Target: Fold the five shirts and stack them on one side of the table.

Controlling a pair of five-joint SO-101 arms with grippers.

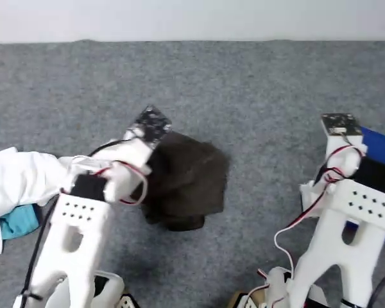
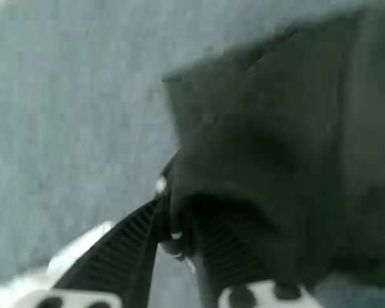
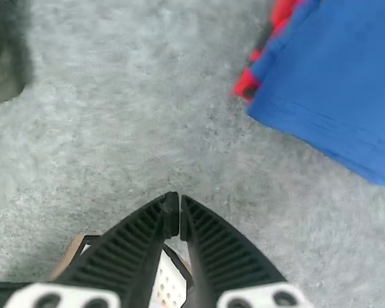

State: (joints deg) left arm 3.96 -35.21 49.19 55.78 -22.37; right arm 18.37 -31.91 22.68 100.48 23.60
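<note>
**Dark shirt pinched at its edge; second claw idle beside the stack**

**Left wrist view.** The left claw point(image 2: 174, 236) is seen clamped on a fold at the edge of the dark shirt point(image 2: 276, 160). The bulk of the cloth is spread beyond the tips and to one side, and the bare grey table covering point(image 2: 64, 102) lies on the other side. Such an edge grip is judged to suit drawing the cloth over itself for a fold.

**Right wrist view.** The right claw point(image 3: 178, 204) is shown with its jaws together and nothing between them, hovering over the covering. A folded blue shirt point(image 3: 333, 90) lies ahead of it and to one side, with what is taken for a red shirt point(image 3: 253, 77) tucked beneath. This is presumably the stack already begun.

**High view.** The overall layout is supplied here. The dark shirt is bunched mid-table, well apart from the blue shirt beside the right arm point(image 1: 353, 212). A white shirt point(image 1: 19, 176) and a teal shirt point(image 1: 19, 221) are left beside the left arm point(image 1: 77, 224), behind its claw. The pinch itself is resolved by the left wrist view, and the red layer by the right.
</note>
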